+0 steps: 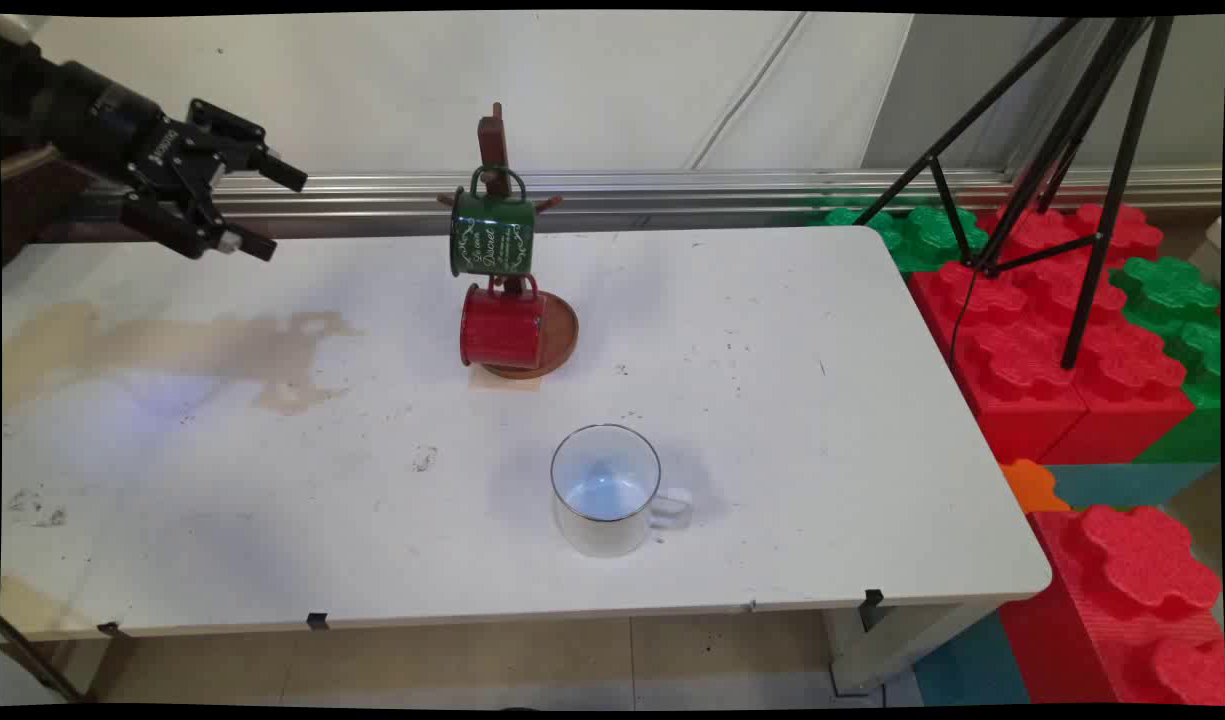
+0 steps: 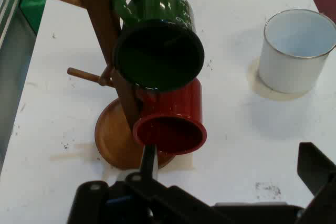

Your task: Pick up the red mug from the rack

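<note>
White enamel mug (image 1: pixel 606 490) sits nearest the camera, upright on the worktop (image 1: pixel 772 420), mouth open to view, dark rim line, handle pointing right; it stands apart from everything else, with bare surface on all sides and the front edge of the worktop not far below it. Behind it, toward the far edge, wooden mug tree (image 1: pixel 493 150) rises from a round brown base (image 1: pixel 560 335). Green mug (image 1: pixel 491 232) hangs by its handle from an upper peg, pale ornamental script on its side, too small to read. Red mug (image 1: pixel 502 326) hangs just beneath, close above the base. Hand view shows both mugs mouth-on, the green one (image 2: pixel 159 51) over the red (image 2: pixel 170 120), with bare pegs sticking out to the left of the post (image 2: pixel 102 35) and the white mug (image 2: pixel 295 51) off to the right. End effector (image 1: pixel 272 210) hovers at upper left, over the far-left part of the worktop, well apart from the tree; fingers spread wide, gripping nothing. Small white lettering on its black body, not legible. A tan stain (image 1: pixel 172 345) marks the left surface. Right of the worktop: red and green foam blocks (image 1: pixel 1072 330) and a black tripod (image 1: pixel 1072 150), its top cut off.
</note>
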{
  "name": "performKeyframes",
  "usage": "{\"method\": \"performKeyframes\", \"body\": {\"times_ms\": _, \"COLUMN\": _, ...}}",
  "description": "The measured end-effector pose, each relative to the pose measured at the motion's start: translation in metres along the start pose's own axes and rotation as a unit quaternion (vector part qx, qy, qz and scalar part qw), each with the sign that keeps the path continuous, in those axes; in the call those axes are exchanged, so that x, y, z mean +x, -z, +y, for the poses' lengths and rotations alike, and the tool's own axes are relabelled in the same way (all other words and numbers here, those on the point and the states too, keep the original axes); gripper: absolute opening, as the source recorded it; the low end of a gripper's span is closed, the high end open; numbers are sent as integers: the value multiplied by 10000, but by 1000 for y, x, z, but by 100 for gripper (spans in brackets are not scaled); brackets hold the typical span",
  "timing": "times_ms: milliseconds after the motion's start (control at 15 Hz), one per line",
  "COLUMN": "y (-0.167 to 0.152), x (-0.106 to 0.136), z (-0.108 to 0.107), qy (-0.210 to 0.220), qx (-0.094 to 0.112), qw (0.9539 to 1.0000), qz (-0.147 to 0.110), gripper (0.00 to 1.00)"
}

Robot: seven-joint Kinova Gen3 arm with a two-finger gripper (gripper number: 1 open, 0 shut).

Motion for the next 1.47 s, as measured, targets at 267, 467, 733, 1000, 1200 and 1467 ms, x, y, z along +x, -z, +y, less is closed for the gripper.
{"method": "performKeyframes", "body": {"times_ms": 267, "y": -15, "x": -6, "z": 2, "qy": 64, "qx": 26, "qw": 10000, "qz": -35, "gripper": 100}}
{"method": "performKeyframes", "body": {"times_ms": 467, "y": -26, "x": -10, "z": 4, "qy": 97, "qx": 36, "qw": 9999, "qz": -60, "gripper": 100}}
{"method": "performKeyframes", "body": {"times_ms": 733, "y": -45, "x": -16, "z": 4, "qy": 151, "qx": 64, "qw": 9998, "qz": -103, "gripper": 100}}
{"method": "performKeyframes", "body": {"times_ms": 1000, "y": -64, "x": -24, "z": 3, "qy": 216, "qx": 89, "qw": 9996, "qz": -137, "gripper": 100}}
{"method": "performKeyframes", "body": {"times_ms": 1200, "y": -75, "x": -28, "z": 3, "qy": 265, "qx": 115, "qw": 9995, "qz": -153, "gripper": 100}}
{"method": "performKeyframes", "body": {"times_ms": 1467, "y": -93, "x": -36, "z": 1, "qy": 367, "qx": 157, "qw": 9991, "qz": -161, "gripper": 100}}
